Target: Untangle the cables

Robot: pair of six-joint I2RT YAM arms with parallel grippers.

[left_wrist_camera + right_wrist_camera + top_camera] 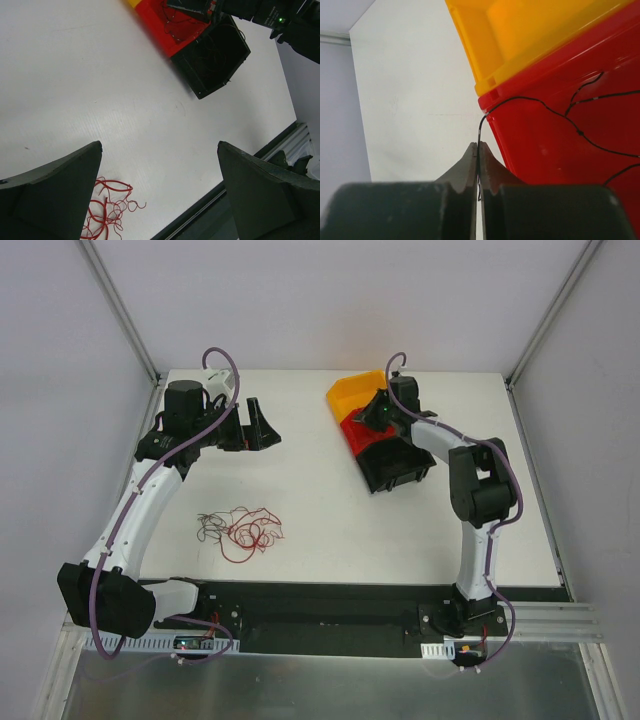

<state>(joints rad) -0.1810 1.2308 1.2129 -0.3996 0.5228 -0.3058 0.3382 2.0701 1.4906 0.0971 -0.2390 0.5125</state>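
Observation:
A tangle of thin red cables (pixel 248 528) lies on the white table at front left, with a few thin dark strands (pixel 208 526) at its left side. In the left wrist view the red cables (pixel 107 210) sit beside the left finger. My left gripper (pixel 255 426) (pixel 160 146) hangs open and empty over the table, behind the tangle. My right gripper (pixel 378 412) (pixel 478 146) is shut on a thin black cable (pixel 520 99). This cable runs over the rim into the red bin (pixel 560 165), where more black strands lie.
Three bins stand in a slanted row at the back right: a yellow bin (pixel 352 392) (pixel 530 35), the red bin (pixel 356 432) (pixel 150 15) and a black bin (pixel 400 468) (pixel 212 57). The table's front edge (pixel 210 195) is near the tangle.

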